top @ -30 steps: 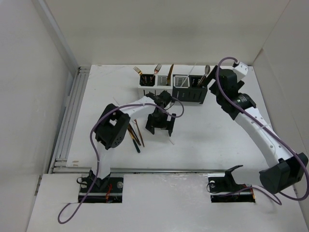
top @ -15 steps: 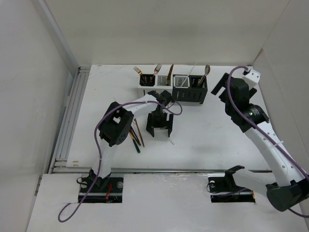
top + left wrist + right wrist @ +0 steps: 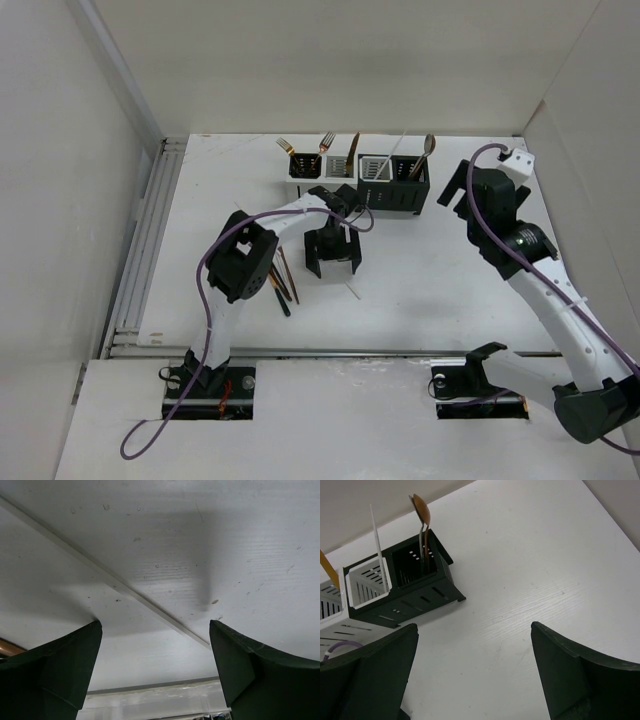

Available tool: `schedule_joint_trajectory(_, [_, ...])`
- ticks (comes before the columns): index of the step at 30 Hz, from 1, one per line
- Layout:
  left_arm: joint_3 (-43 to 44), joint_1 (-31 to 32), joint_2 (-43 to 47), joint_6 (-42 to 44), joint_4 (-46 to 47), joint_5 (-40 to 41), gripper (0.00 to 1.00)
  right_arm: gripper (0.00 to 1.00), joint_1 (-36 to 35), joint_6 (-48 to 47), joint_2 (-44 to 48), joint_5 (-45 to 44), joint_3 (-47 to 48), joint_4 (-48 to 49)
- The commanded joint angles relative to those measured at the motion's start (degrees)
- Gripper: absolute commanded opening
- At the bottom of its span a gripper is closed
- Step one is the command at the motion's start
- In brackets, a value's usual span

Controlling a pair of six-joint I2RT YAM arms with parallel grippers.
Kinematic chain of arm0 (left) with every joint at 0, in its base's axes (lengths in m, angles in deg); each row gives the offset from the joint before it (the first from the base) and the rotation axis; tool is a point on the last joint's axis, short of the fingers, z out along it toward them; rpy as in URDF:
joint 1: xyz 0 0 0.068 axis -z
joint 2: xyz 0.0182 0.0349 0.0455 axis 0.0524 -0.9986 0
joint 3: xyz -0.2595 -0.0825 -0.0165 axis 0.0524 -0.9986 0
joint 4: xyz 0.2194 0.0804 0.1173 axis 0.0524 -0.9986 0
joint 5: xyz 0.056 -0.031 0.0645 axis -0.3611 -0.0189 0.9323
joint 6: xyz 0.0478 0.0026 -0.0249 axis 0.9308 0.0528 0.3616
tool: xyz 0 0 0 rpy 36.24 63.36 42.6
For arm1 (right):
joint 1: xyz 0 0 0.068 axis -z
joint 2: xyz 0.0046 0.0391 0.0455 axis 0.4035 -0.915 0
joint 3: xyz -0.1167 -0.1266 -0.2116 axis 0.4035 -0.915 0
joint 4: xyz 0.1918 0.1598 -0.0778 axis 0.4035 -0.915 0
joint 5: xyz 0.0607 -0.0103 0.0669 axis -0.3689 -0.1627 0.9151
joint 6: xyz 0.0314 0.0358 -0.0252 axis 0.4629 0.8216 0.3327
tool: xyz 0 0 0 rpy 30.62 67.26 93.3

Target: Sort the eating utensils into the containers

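The containers point(image 3: 360, 178) stand in a row at the back of the table, holding forks point(image 3: 300, 158), a copper knife point(image 3: 351, 152), a white stick point(image 3: 392, 158) and a spoon point(image 3: 428, 150). My left gripper point(image 3: 330, 262) is open, pointing down just in front of them. In the left wrist view a thin white stick point(image 3: 125, 587) lies on the table, running diagonally between the open fingers point(image 3: 65, 665). Loose dark and copper utensils point(image 3: 280, 280) lie to the gripper's left. My right gripper point(image 3: 455, 192) is open and empty, right of the row. The right wrist view shows the black box point(image 3: 420, 565) with the spoon point(image 3: 421, 511).
White walls enclose the table on the left, back and right. A metal rail point(image 3: 140, 250) runs along the left edge. The left arm's purple cable point(image 3: 215, 255) loops above the loose utensils.
My right arm has swung right, away from the containers. My left gripper has shifted slightly over the white stick on the table.
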Motion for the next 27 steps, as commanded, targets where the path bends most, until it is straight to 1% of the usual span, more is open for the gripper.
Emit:
schedule_joint_trajectory(1, [-0.4, 0.3, -4.1, -2.3, 2.8, 3.9, 0.88, 0.98, -0.3, -1.9, 1.1, 0.6, 0.1, 1.8])
schedule_joint_trajectory(2, [0.3, 0.8, -5.4, -2.3, 2.8, 5.4, 0.88, 0.98, -0.3, -1.9, 1.1, 0.6, 0.1, 1.8])
schedule_joint_trajectory(3, [0.3, 0.8, -5.9, -2.3, 2.8, 6.2, 0.82, 0.98, -0.3, -2.5, 1.1, 0.1, 0.1, 2.3])
schedule_joint_trajectory(6, [0.9, 1.3, -8.3, -1.5, 1.8, 8.9, 0.43, 0.98, -0.3, -2.5, 1.7, -1.3, 0.1, 2.3])
schedule_joint_trajectory(7, [0.4, 1.3, -8.8, -0.8, 1.8, 9.7, 0.26, 0.98, -0.3, -2.5, 1.7, -1.4, 0.1, 2.3])
schedule_joint_trajectory(12, [-2.8, 1.3, -10.8, -0.2, 1.8, 10.9, 0.12, 0.98, -0.3, -3.6, 3.4, -2.4, -0.4, 2.3])
schedule_joint_trajectory(14, [-3.9, 1.3, -10.8, 0.4, 2.4, 9.5, 0.06, 0.98, -0.3, -3.6, 3.4, -2.4, -0.9, 2.3])
schedule_joint_trajectory(15, [-4.8, 1.3, -10.8, 0.4, 2.4, 8.9, 0.0, 0.98, -0.3, -3.6, 4.0, -2.4, -0.9, 2.3])
schedule_joint_trajectory(20, [-9.2, 2.4, -8.4, 2.4, 4.1, 4.2, 0.0, 0.98, -0.3, -4.1, 5.4, -2.4, -0.9, 2.3])
schedule_joint_trajectory(21, [-9.8, 3.1, -7.5, 4.0, 4.1, 3.3, 0.0, 0.98, -0.3, -4.1, 5.5, -2.4, -0.9, 1.7])
schedule_joint_trajectory(24, [-8.7, 4.5, -7.0, 7.4, 5.4, -0.1, 0.0, 0.98, -0.3, -4.6, 7.6, -2.9, -1.5, 1.7])
schedule_joint_trajectory(26, [-6.5, 6.3, -7.6, 12.5, 5.4, 0.7, 0.0, 0.97, -0.3, -6.6, 8.4, -1.9, -1.5, 2.6])
schedule_joint_trajectory(27, [-5.2, 7.0, -7.6, 14.3, 4.3, 2.8, 0.0, 0.97, -0.3, -8.0, 9.3, 1.2, -2.1, 3.6])
